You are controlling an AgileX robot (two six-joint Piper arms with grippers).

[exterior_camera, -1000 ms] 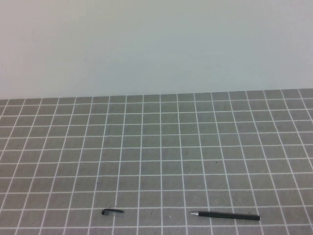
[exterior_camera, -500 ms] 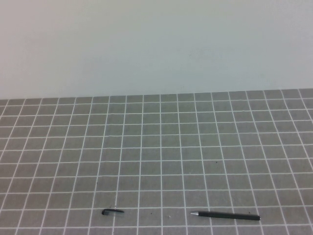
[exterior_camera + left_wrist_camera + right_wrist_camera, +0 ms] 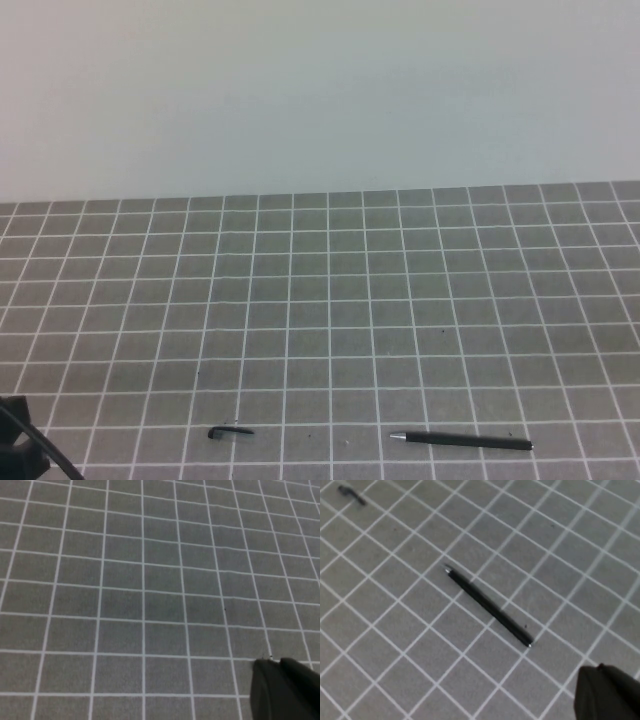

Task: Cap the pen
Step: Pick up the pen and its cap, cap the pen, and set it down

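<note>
Left claw (image 3: pixel 285 690): only a dark part of its body shows at the edge of the left wrist view, above the grey, white-gridded tabletop (image 3: pixel 330 300). Whether this claw is wide or narrow cannot be told. In the high view, a dark section of the left arm (image 3: pixel 18 445) with a black cable sits at the near left corner.

Right claw (image 3: pixel 607 692): a dark part of its body shows in one corner of the right wrist view, above the tabletop and near the rear end of the pen (image 3: pixel 487 605). Its state cannot be told either. It is apart from the pen.

Pen: slim, black, with a bare silver tip. It lies flat on the tabletop near the front edge, on the robot's right side. Its length runs roughly parallel to that edge, and its tip points to the robot's left.

Cap (image 3: pixel 230 432): small and dark, with a thin clip. It lies flat near the same front edge, to the robot's left of the pen tip and well apart from it. The pen is uncapped.

A plain pale wall (image 3: pixel 320 90) stands behind the tabletop.
</note>
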